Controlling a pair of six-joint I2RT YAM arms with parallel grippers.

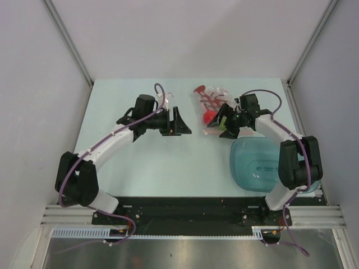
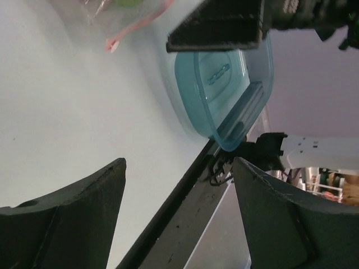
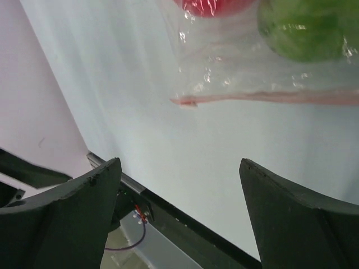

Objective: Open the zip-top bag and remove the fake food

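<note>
Right hand (image 3: 179,163), fingers apart, empty: I am facing the zip-top bag (image 3: 224,67) lying on the table (image 3: 112,84) (fake food (image 3: 303,28) inside), and should be pinching only one lip of its pink zip strip (image 3: 269,96).

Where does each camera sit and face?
Top external: overhead from the near side, looking down on table, left arm, right arm, bag, tray.
Left wrist: on that arm, facing the tray through the open left gripper.
Right wrist: on that arm, facing the bag through the open right gripper.
Shared: tray in top and left wrist; bag in all three.
</note>
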